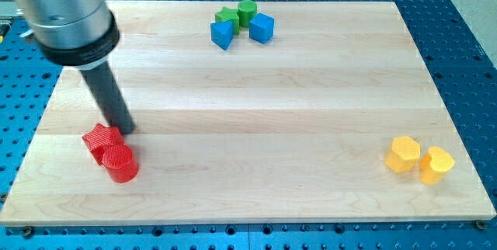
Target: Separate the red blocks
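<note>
Two red blocks lie touching at the view's lower left: a red star-shaped block [101,140] and a red cylinder [119,162] just below and right of it. My tip [126,130] rests on the board right at the upper right edge of the red star block, above the red cylinder. The dark rod rises from there toward the view's upper left.
A wooden board [256,110] on a blue perforated table. At the top centre cluster a green star block [227,15], a green cylinder [247,12], and two blue blocks [223,34] [262,28]. At the lower right lie two yellow blocks [404,154] [436,164].
</note>
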You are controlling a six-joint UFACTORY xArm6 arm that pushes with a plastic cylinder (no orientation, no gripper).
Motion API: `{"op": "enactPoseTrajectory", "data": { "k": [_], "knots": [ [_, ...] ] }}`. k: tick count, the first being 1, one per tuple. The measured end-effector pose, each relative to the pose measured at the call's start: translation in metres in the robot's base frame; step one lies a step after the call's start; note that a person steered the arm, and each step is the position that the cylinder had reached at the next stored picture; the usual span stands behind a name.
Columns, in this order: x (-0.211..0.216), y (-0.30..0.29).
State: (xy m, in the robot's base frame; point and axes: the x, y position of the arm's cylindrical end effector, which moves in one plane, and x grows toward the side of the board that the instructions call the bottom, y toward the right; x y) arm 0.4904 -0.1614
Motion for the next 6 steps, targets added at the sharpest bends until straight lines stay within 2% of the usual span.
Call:
{"op": "enactPoseTrajectory", "data": {
  "k": [1, 2, 5, 6],
  "knots": [
    [0.01, 0.034],
    [0.037, 0.0],
    [0.024, 0.013],
    [0.026, -0.016]
  ]
}}
